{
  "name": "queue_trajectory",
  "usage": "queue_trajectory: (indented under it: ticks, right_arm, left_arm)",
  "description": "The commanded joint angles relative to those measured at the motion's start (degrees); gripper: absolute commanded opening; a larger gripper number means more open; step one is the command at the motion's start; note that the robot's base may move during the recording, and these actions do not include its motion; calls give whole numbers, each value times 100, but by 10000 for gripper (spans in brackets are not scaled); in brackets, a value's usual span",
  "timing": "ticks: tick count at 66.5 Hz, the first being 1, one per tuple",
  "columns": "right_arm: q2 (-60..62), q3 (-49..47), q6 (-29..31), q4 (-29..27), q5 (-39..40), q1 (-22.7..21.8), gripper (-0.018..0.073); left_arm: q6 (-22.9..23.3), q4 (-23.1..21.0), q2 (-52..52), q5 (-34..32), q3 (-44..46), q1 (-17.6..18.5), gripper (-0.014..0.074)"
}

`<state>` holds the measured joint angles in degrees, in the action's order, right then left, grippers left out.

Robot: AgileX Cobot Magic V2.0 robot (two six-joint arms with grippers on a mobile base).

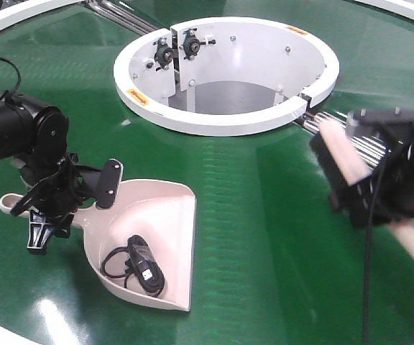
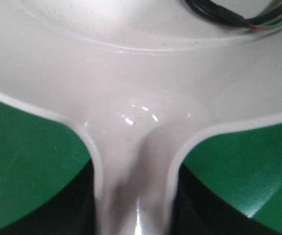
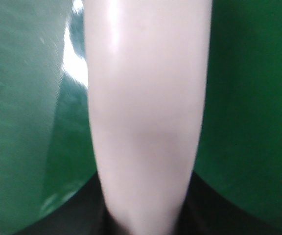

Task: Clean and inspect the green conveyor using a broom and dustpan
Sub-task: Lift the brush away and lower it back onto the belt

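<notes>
Dustpan (image 1: 165,215) on green conveyor (image 1: 264,244), handle clamped in left gripper (image 1: 70,205).
Front view alone shows the coiled cable (image 1: 139,262) whole; right gripper (image 1: 365,190) grips broom (image 1: 342,154).

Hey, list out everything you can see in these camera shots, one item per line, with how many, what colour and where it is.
green conveyor: one, glossy dark green, under everything.
white ring housing: one, white, set in the belt at top centre.
steel rollers: a row, silver, beside the housing on its right; count unclear.
dustpan: one, pale beige-pink, on the belt at lower left.
black cable: one, black, coiled inside the dustpan.
broom: one, beige with black bristles, at right, blurred.
left hand: one, black, closed on the dustpan's handle.
right hand: one, black, closed on the broom.
</notes>
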<state>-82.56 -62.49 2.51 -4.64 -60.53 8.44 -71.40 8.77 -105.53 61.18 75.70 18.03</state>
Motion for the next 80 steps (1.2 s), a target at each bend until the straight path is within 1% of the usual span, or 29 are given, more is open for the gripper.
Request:
queue_trajectory:
  ticks: [1, 8, 16, 40, 49, 61, 67, 80]
  right_arm:
    - [147, 302, 66, 42, 601, -27, 8]
    - [91, 669, 66, 113, 861, -27, 8]
    - [16, 841, 87, 286, 982, -27, 11]
    - [-418, 845, 82, 209, 963, -10, 27]
    - [-611, 845, 82, 100, 1005, -10, 43]
    - [-751, 845, 81, 95, 1052, -10, 109]
    - [-800, 845, 75, 95, 1040, -10, 162]
    - [-801, 845, 69, 87, 1045, -10, 298]
  left_arm:
    - [-9, -38, 254, 77, 156, 56, -6]
    - [-9, -38, 254, 77, 156, 56, -6]
    - [-9, -38, 254, 77, 156, 56, -6]
    - [-9, -42, 254, 71, 156, 56, -6]
    - [3, -35, 254, 45, 156, 56, -6]
    - [17, -42, 247, -66, 156, 56, 1]
    - [17, -42, 247, -67, 156, 56, 17]
    - [17, -40, 247, -37, 156, 56, 96]
